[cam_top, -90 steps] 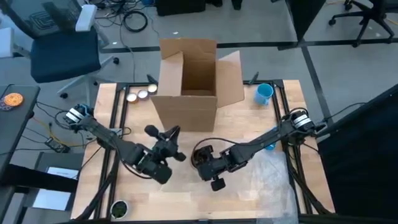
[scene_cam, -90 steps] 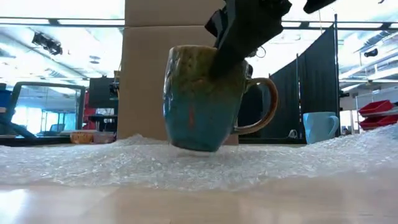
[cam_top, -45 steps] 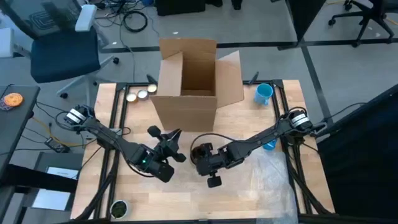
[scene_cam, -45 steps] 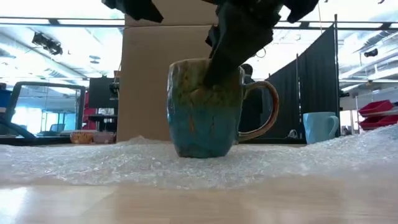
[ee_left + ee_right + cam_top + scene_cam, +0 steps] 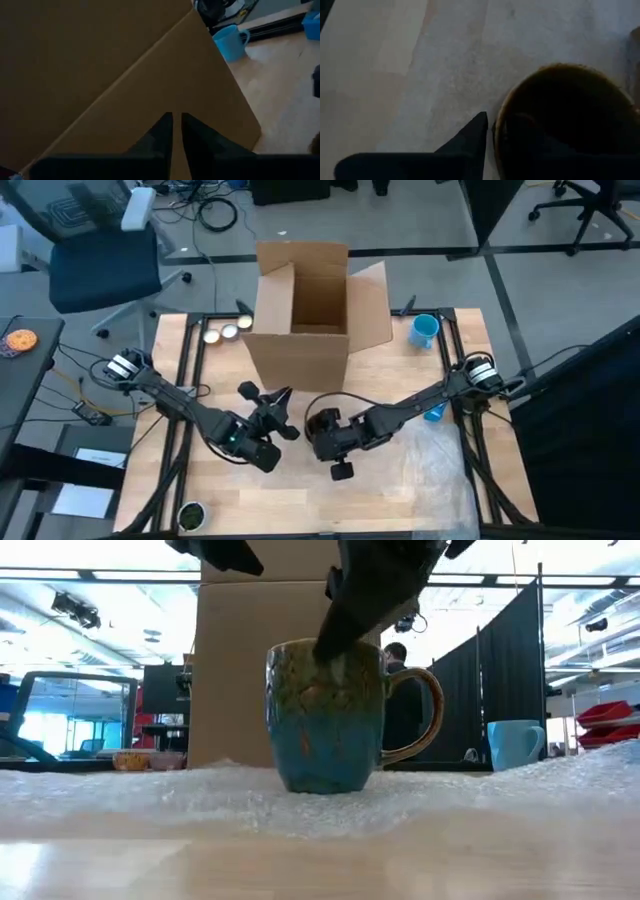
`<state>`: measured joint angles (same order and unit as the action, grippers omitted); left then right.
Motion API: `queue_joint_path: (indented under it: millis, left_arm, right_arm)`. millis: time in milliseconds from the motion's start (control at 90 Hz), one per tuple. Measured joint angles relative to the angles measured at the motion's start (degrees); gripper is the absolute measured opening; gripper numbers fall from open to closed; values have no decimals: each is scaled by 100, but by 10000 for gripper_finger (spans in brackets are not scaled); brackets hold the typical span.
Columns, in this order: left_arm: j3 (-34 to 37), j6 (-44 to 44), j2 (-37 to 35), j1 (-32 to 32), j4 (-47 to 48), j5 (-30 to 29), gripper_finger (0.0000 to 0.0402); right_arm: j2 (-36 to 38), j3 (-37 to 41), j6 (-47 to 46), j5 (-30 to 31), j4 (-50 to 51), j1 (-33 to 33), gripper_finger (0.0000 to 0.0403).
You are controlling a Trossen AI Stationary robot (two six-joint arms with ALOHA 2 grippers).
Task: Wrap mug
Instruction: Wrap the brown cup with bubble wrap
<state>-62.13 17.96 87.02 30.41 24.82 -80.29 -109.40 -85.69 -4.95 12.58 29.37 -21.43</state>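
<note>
Left arm: reaches in from the table's left edge; the left gripper [image 5: 263,412] sits in front of the cardboard box [image 5: 303,310], left of the right gripper.
Left gripper state: in the left wrist view its two fingers [image 5: 159,134] stand nearly together with only a thin slit between them, holding nothing, and face a wall of the box.
Small round items: three lie in a row at the table's far left, just beside the box's left corner [image 5: 226,333]; what they are cannot be told.
Bubble wrap: a clear sheet [image 5: 150,795] covers the table [image 5: 390,505] under the mug and runs off to the right.
Mug: the teal and brown mug [image 5: 330,715] stands upright on the bubble wrap near the table's centre, in front of the box, its handle to the right in the low view.
Right gripper: the right gripper [image 5: 340,635] comes down onto the mug's rim; in the right wrist view one finger [image 5: 470,137] is outside the wall, the other inside, narrowly closed on the rim.
Right arm: stretches from the table's right edge to the centre.
Blue mug: a light blue mug [image 5: 425,330] stands at the far right, well apart from the box.
</note>
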Motion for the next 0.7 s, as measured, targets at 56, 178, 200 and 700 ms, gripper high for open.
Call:
queue_joint_path:
  millis: [56, 178, 200, 700]
  left_arm:
    - [0, 0, 0, 0, 1, 23, 26]
    - [0, -27, 0, 0, -11, 201, 26]
    - [0, -68, 0, 0, -19, 204, 26]
    - [0, -419, -2, 8, -249, 427, 26]
  right_arm:
    - [0, -56, 2, -2, 70, -21, 61]
    - [0, -202, 2, -17, 158, -50, 86]
    - [-2, -229, 2, -17, 169, -50, 91]
    - [98, -1462, -173, -31, 2196, -70, 192]
